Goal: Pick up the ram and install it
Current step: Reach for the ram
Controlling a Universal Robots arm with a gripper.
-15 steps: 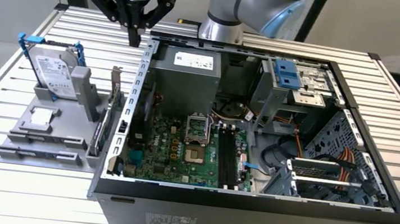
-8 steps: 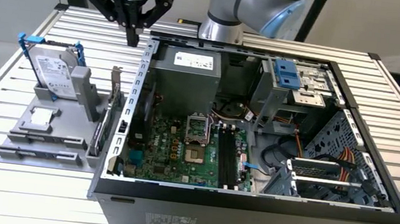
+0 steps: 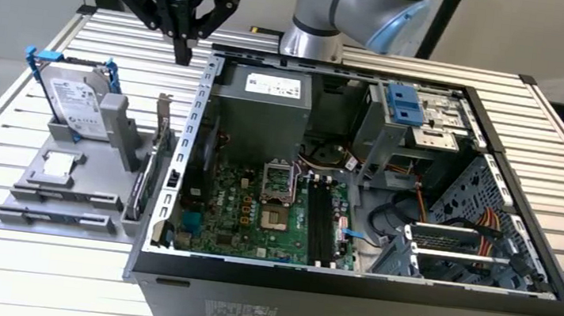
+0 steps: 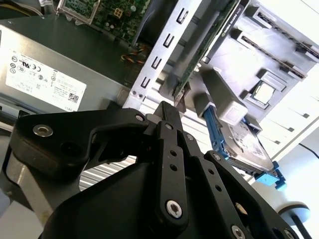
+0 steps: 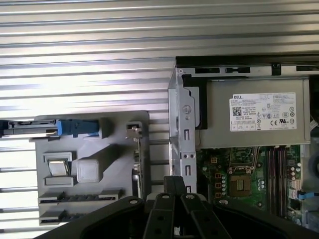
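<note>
Gripper (image 3: 182,56), closed tight and empty, hangs over the table (image 3: 14,271) at its edge by the arm's base, beside the computer case (image 3: 353,282); the ram (image 5: 79,197), a thin dark strip, apparently stands edge-up in a slot of the gray holder (image 3: 98,185), its long edge exposed for grasping.

Your arm (image 3: 347,10) comes in at the top of the exterior view, its grey-and-blue joint bent toward the exterior view's right. From the wrist the gripper (image 3: 183,47) points straight down, with its black linkages spread wide up top and narrowing to a single tip. In both wrist views the fingers (image 4: 172,119) (image 5: 172,186) lie pressed against each other, closed flat with no gap.
</note>
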